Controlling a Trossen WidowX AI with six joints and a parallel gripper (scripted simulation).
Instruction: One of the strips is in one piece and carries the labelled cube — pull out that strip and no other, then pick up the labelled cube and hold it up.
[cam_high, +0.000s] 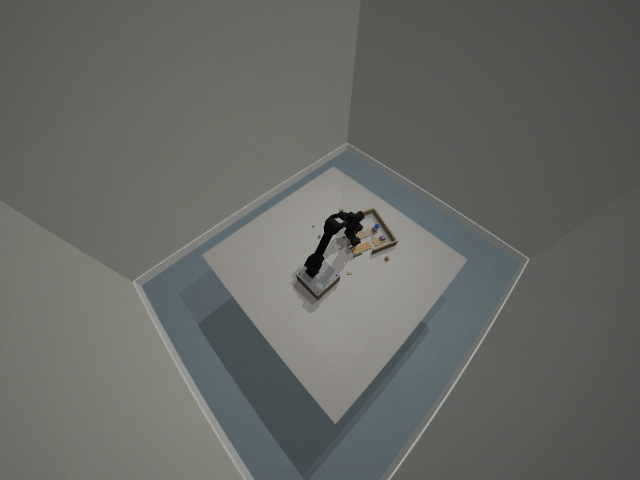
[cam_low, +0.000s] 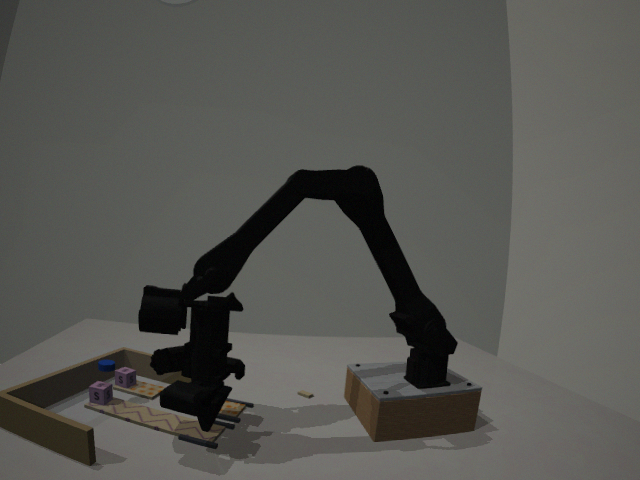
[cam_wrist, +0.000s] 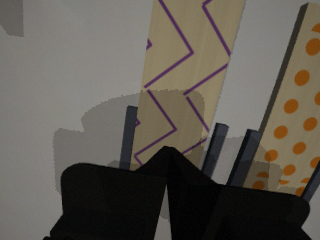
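A tan strip with purple zigzags (cam_low: 144, 415) (cam_wrist: 190, 60) (cam_high: 361, 248) lies on the table and runs into an open wooden frame (cam_low: 46, 421) (cam_high: 391, 235). A purple cube marked S (cam_low: 100, 392) sits at its far end. Beside it lies a strip with orange dots (cam_low: 147, 388) (cam_wrist: 295, 105), and a second purple S cube (cam_low: 125, 376) sits on it. My gripper (cam_low: 206, 426) (cam_wrist: 167, 151) (cam_high: 354, 241) is shut, pointing down, with its tip at the near end of the zigzag strip. Whether it touches the strip is hidden.
Dark grey rods (cam_low: 196, 440) (cam_wrist: 129, 135) lie at the strips' near ends. A blue cylinder (cam_low: 106, 364) stands at the back of the frame. A small tan block (cam_low: 305, 394) lies between the strips and the arm's wooden base (cam_low: 413, 408) (cam_high: 317, 284).
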